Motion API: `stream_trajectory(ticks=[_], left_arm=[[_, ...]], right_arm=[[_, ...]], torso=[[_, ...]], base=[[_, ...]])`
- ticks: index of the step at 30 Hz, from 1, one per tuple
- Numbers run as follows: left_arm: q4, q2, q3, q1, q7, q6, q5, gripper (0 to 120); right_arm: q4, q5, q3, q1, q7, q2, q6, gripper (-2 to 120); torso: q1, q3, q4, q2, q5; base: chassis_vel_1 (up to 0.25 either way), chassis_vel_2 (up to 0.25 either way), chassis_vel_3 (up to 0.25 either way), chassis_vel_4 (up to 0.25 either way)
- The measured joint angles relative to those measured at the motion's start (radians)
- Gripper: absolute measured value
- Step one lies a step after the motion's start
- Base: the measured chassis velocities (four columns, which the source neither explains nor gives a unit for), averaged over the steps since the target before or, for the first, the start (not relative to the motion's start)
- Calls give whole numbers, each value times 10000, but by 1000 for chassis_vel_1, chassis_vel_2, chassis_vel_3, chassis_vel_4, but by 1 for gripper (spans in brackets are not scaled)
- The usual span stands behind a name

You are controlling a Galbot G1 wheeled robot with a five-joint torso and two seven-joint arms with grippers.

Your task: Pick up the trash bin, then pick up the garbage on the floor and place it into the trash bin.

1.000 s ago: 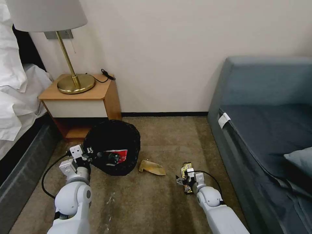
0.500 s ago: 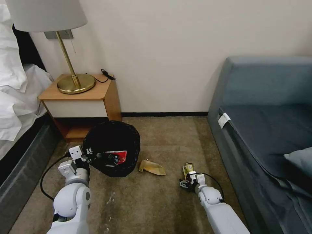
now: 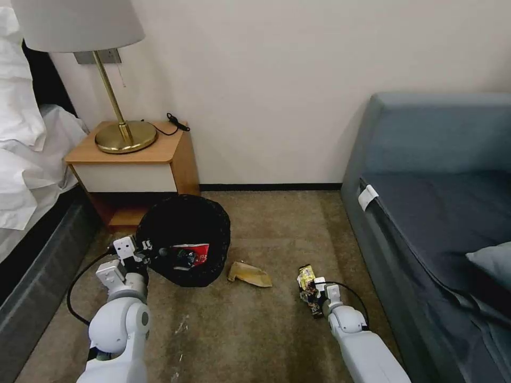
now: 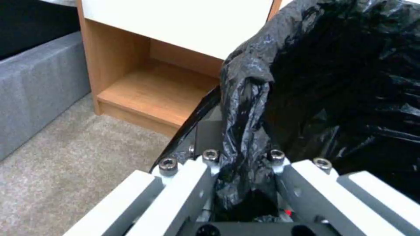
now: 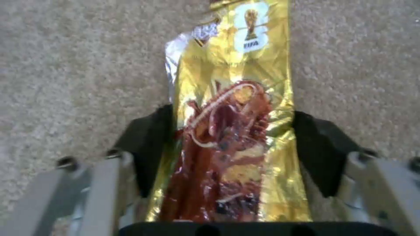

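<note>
1. Head view: the left gripper (image 3: pixel 151 251) sits at about 8 o'clock of the trash bin (image 3: pixel 183 240), pinching the bin's near rim where the black bag folds over it.
2. Left wrist view shows this closely: the left gripper (image 4: pixel 242 164) has its fingers pressed together on a bunched fold of the black bag, with the trash bin (image 4: pixel 341 82) swelling out just beyond the fingertips.
3. Inside the bin, in the head view, lie a red-and-white wrapper (image 3: pixel 196 254) and a dark bottle-like piece beside it; what it is I cannot tell.
4. Bin and left gripper are in front of the wooden nightstand (image 3: pixel 133 159), which carries a brass lamp (image 3: pixel 125 135).
5. At about 3 o'clock of the bin, a tan paper scrap (image 3: pixel 249 274) lies on the floor (image 3: pixel 255 330), apart from both grippers.
6. Farther toward 3 o'clock, near the grey sofa (image 3: pixel 436 213), the right gripper (image 3: pixel 310 297) is low at the carpet with the gold snack wrapper (image 3: pixel 305 276) reaching out from its tip toward 12 o'clock.
7. Right wrist view: the right gripper (image 5: pixel 227 144) has its two dark pads set against either long edge of the gold snack wrapper (image 5: pixel 236 131), still closing on it, with the floor (image 5: pixel 78 65) behind.
</note>
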Motion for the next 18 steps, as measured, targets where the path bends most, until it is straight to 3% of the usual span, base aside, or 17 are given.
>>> stream_trajectory(ticks=[2,4,18], left_arm=[[0,1,-1,-1,1,0,0,3],[6,7,-30,15,-3,1,1,3],[-43,18,-61,100,14,-5,-29,3]], right_arm=[[4,0,3,-10,-7,1,28,61],[11,-36,57,-48,-10,-1,107,45],[-15,-344,174,-156,22,69,496,0]], torso=[[0,0,1,0,0],[0,1,-4,0,-11],[1,1,-5,0,-6]], base=[[0,0,0,0],[0,0,0,0],[0,0,0,0]])
